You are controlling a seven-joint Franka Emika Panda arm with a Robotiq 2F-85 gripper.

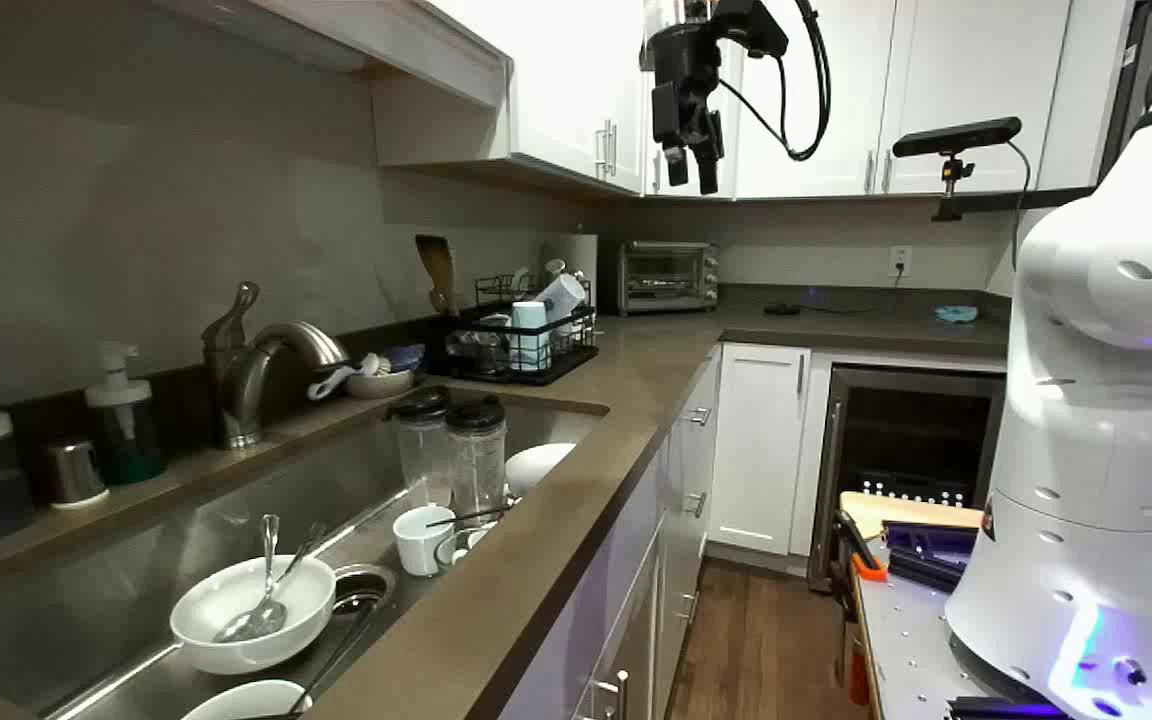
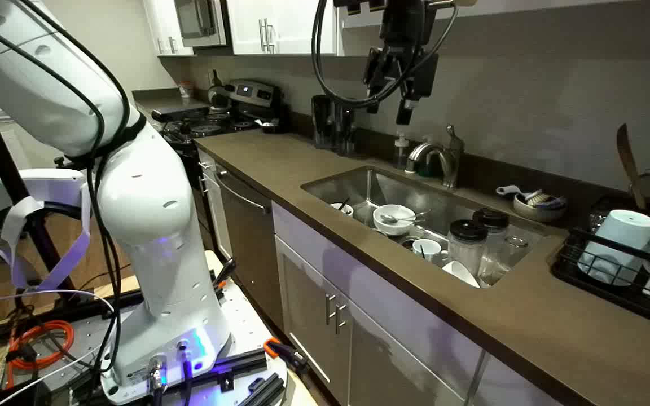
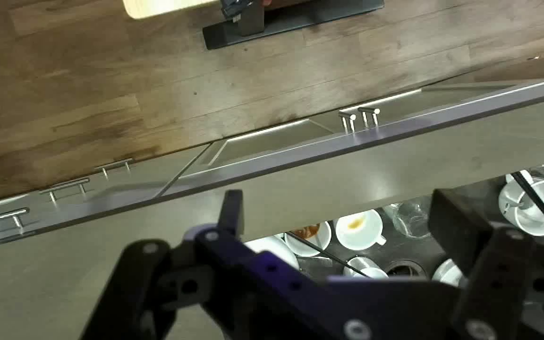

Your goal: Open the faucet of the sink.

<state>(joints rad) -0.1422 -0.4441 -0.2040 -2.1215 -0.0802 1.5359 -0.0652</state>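
Wrist view shows the gripper point(image 3: 343, 215) spread wide, holding nothing. I see it hanging high in both exterior views, well apart from the faucet point(image 1: 246, 385) on the wall side of the sink point(image 1: 151, 580).

Across the lower half of the wrist view the gripper point(image 3: 340, 212) is out of focus, its body cut by the bottom edge and hiding part of the sink point(image 3: 418, 250). In an exterior view a white bowl point(image 1: 246, 696) runs off the bottom edge at lower left. In an exterior view the right edge crops the black dish rack point(image 2: 613, 294), the faucet point(image 2: 449, 163) partly covers a green soap dispenser point(image 2: 429, 164), and the stove display point(image 2: 246, 89) is too small to read.
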